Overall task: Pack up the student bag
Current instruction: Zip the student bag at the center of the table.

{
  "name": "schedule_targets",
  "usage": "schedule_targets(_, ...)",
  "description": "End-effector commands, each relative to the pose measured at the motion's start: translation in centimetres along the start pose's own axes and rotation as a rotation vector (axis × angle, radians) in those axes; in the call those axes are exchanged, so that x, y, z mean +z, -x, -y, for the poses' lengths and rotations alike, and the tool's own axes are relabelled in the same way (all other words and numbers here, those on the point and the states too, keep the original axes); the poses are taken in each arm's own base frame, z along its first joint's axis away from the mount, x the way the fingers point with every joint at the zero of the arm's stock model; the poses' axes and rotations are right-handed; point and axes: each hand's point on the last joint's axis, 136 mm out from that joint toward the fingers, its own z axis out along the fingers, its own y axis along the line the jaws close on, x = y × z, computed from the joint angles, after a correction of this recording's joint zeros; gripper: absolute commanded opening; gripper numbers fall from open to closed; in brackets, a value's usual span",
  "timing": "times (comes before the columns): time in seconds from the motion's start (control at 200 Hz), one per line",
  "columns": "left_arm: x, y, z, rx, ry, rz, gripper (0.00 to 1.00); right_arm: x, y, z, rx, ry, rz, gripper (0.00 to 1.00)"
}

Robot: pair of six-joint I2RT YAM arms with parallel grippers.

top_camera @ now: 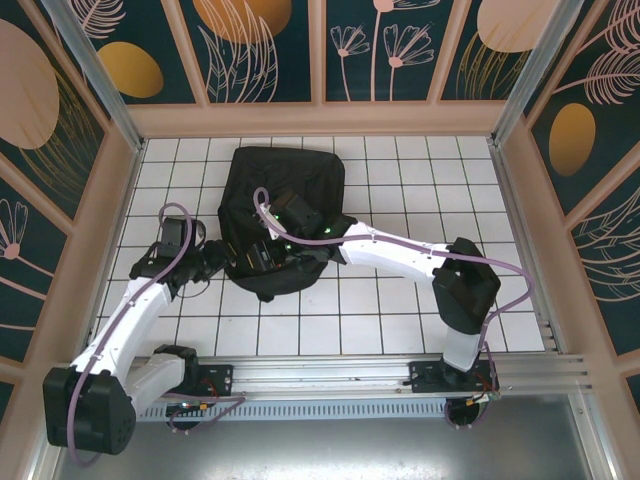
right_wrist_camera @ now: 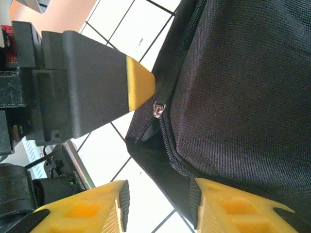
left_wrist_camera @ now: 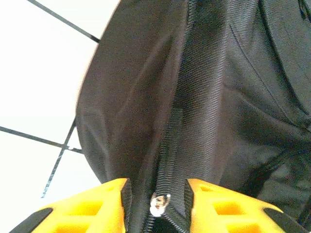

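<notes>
The student bag (top_camera: 290, 180) is a big black backpack lying flat on the white tiled table. My left gripper (top_camera: 222, 262) sits at its lower left edge. In the left wrist view the yellow left gripper (left_wrist_camera: 156, 187) is part open at the student bag (left_wrist_camera: 218, 97), with the zipper band and silver slider (left_wrist_camera: 159, 204) between the pads. My right gripper (top_camera: 275, 250) hovers over the bag's near part. In the right wrist view it (right_wrist_camera: 158, 194) stands open around a corner of the bag (right_wrist_camera: 243, 73), and only the right pad touches fabric. The slider (right_wrist_camera: 158, 108) lies by the left gripper's fingertip (right_wrist_camera: 138, 77).
The tiled table (top_camera: 400, 300) has free room right of and in front of the bag. Patterned walls (top_camera: 560, 180) close in three sides. An aluminium rail (top_camera: 350, 375) with the arm bases runs along the near edge.
</notes>
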Motion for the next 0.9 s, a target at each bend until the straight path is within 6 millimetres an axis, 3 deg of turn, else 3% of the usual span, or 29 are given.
schedule_targets(0.0,-0.8,0.1,-0.5,0.017,0.046,0.012,0.37,-0.6,0.8,-0.7,0.012,0.005,0.017,0.41)
schedule_targets(0.25,1.3,-2.4,-0.8,-0.034,-0.032,-0.077,0.32,-0.9,0.7,-0.9,0.012,0.007,0.018,0.42)
schedule_targets(0.385,1.7,-3.0,-0.3,-0.060,-0.076,-0.102,0.23,-0.8,0.6,-1.2,0.014,0.013,0.009,0.42)
schedule_targets(0.621,0.2,-2.1,2.0,-0.056,-0.207,-0.043,0.00,-0.9,1.3,-2.1,0.033,0.045,0.016,0.42)
schedule_targets(0.896,-2.3,-1.5,5.1,-0.129,-0.492,0.068,0.00,-1.1,2.2,-3.6,0.092,0.157,0.019,0.40)
